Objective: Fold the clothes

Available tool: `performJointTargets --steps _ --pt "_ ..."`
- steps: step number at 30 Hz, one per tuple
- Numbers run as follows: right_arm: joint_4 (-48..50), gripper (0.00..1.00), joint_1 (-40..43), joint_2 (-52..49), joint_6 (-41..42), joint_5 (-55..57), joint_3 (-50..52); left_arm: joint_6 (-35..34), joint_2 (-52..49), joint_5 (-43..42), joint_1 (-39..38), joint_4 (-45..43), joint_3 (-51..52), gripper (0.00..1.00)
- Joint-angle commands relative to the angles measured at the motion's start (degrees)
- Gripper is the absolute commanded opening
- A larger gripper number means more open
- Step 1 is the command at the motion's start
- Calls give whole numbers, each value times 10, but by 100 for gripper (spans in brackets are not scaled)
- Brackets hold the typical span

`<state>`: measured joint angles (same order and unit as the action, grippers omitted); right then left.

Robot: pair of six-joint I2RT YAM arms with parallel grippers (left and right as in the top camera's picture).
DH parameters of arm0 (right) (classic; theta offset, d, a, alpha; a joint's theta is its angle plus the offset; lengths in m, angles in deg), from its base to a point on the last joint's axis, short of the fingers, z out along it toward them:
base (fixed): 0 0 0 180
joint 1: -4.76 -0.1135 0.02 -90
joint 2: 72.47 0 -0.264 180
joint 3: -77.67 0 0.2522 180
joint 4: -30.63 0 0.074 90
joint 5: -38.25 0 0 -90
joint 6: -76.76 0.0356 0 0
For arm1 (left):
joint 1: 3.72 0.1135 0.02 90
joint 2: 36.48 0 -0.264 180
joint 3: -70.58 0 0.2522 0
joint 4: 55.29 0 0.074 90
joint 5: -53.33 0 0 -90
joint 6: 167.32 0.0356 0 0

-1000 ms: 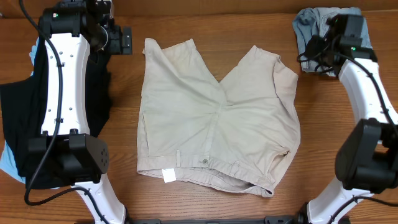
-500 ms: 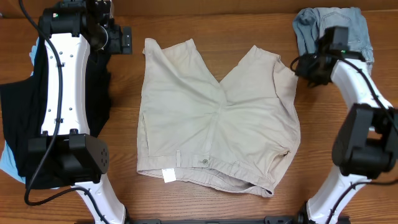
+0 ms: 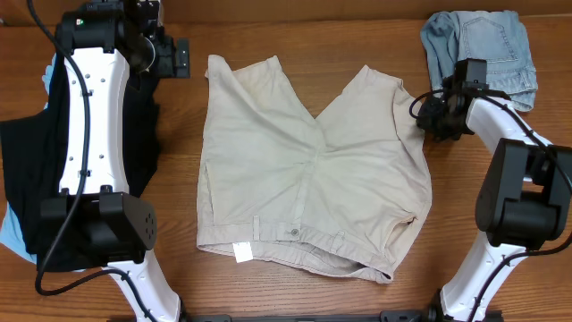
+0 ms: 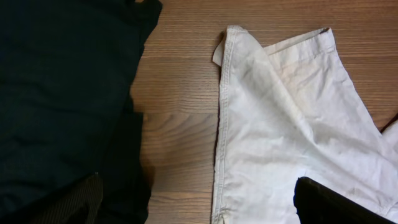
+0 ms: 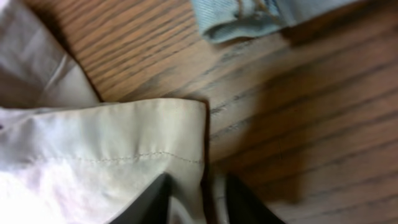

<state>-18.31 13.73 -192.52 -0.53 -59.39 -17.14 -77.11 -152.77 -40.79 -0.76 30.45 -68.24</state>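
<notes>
Wood-grain table (image 3: 313,36), creased beige shorts (image 3: 304,170) — flat

no legible text, white tag (image 3: 242,253) on shorts (image 3: 304,170) unreadable

- Right gripper (image 5: 198,202): fingers (image 5: 154,202) running off bottom edge of wrist view, blurring. Khaki shorts (image 5: 106,149) hem seeming to sit between them; grip or mere touch not showing.
- Denim shorts (image 5: 249,15), ahead of right gripper, being cropped by top edge.
- Left gripper (image 4: 208,208): fingers (image 4: 336,202) being cropped at bottom corners.
- Black garment (image 4: 62,93), left of it, spilling past frame; in overhead view, left arm (image 3: 89,116) covering much of it.
- Light blue cloth (image 3: 13,237) peeking from under black garment, kind not showing.
</notes>
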Motion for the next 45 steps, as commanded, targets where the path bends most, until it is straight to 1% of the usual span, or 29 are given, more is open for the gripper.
performJointTargets --steps 1,2,4,9,12,14,16,19,23,31,32,33,34,35,36,38,39,41,42,44,45 --pt "2 21 -4 0 11 -10 23 11 -7 -4 -4 -1 3 100" --pt "5 16 -4 0 11 -10 23 11 -7 -4 -4 -1 3 100" --pt "16 10 -4 0 11 -10 22 11 -7 -4 -4 -1 3 100" --pt "17 4 4 4 10 -5 -11 11 -7 -4 -4 -1 3 100" --pt "-4 4 8 19 3 15 -49 11 -7 -4 -4 -1 3 100" --pt "-14 4 8 33 -16 33 -74 12 -7 -4 -4 0 3 100" --pt "-18 4 8 49 -34 48 -97 12 -7 -4 -4 0 3 100" --pt "-17 4 8 68 -38 70 -120 11 -7 -4 -4 0 3 100" --pt "-3 4 8 72 -55 77 -131 11 -7 -4 -4 0 3 100" --pt "26 5 8 71 -55 163 -131 11 -7 -4 -4 -1 3 100" --pt "25 15 9 71 -55 167 -131 11 -7 -4 -4 -1 3 100" --pt "23 33 9 71 -55 166 -131 11 -7 -4 -4 -1 3 100" --pt "18 54 10 71 -54 166 -131 11 -7 -4 -4 0 3 100" --pt "5 73 10 74 -52 163 -132 11 -7 -4 -4 0 3 100" --pt "-8 82 10 78 -52 152 -133 11 -7 -4 -4 0 3 100" --pt "-38 92 9 90 -52 123 -139 11 -7 -4 -4 -1 3 100" --pt "-59 95 9 100 -52 96 -144 12 -7 -4 -4 -2 3 100" --pt "-89 97 8 123 -52 36 -147 19 -8 -5 -4 -6 3 100" --pt "-104 98 7 139 -50 0 -147 37 -11 -16 -4 -10 3 100" --pt "-122 99 5 158 -42 -41 -147 66 -19 -44 -4 -18 3 100" --pt "-131 99 3 165 -39 -54 -147 69 -26 -51 -4 -24 3 100"
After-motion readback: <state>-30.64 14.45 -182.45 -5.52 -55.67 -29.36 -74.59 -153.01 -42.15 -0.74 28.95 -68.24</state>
